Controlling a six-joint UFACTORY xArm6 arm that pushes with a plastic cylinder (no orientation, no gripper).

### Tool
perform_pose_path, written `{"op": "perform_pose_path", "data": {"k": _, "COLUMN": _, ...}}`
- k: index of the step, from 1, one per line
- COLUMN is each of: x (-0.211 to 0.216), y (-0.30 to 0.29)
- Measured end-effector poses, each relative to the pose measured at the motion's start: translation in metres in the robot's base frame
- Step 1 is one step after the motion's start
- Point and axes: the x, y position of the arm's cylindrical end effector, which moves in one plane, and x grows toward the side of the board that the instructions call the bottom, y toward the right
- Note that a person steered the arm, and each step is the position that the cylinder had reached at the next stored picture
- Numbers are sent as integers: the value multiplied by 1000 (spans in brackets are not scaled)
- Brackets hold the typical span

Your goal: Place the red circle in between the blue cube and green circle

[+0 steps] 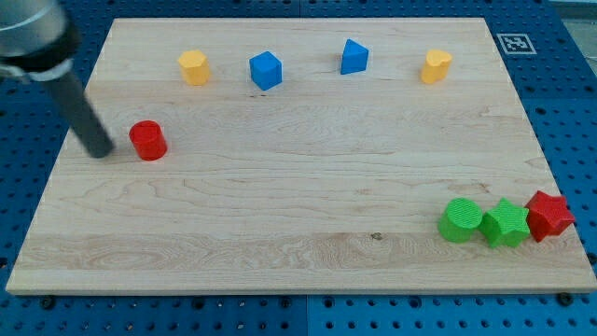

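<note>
The red circle (147,141) lies on the wooden board at the view's left. My tip (101,150) rests just left of it, a small gap apart. The blue cube (266,70) sits near the view's top, left of centre. The green circle (461,220) lies at the view's bottom right, far from the red circle.
A yellow block (194,67) sits left of the blue cube. A blue wedge-like block (354,57) and a yellow block (436,66) lie along the top. A green star (506,223) and a red star (548,216) sit right of the green circle, near the board's right edge.
</note>
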Motion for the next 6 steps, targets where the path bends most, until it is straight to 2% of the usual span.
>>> {"op": "perform_pose_path", "data": {"k": 1, "x": 0, "y": 114}}
{"op": "perform_pose_path", "data": {"k": 2, "x": 0, "y": 205}}
{"op": "perform_pose_path", "data": {"k": 3, "x": 14, "y": 179}}
{"op": "perform_pose_path", "data": {"k": 4, "x": 9, "y": 117}}
{"op": "perform_pose_path", "data": {"k": 5, "x": -33, "y": 113}}
{"op": "perform_pose_path", "data": {"k": 6, "x": -49, "y": 176}}
